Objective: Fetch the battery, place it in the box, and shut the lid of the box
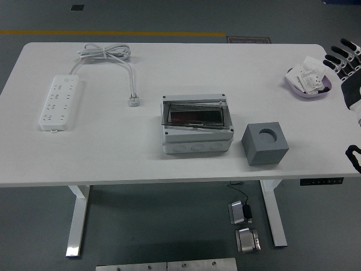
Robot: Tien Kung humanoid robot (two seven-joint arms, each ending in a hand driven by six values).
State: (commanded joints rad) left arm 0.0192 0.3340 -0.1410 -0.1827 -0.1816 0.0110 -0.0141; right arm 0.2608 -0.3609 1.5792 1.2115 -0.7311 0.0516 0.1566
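Note:
A grey junction box [196, 131] sits mid-table with its smoky clear lid [194, 114] resting tilted over the opening. A purple dish [307, 83] at the far right holds white packets [313, 79], which may be the batteries. My right hand [344, 58] is at the right edge, just right of the dish, fingers spread and empty. The left hand is out of view.
A grey cube with a round hole [265, 143] stands right of the box. A white power strip [60, 101] lies at the left, its cable [107, 54] coiled at the back and its plug [134, 100] on the table.

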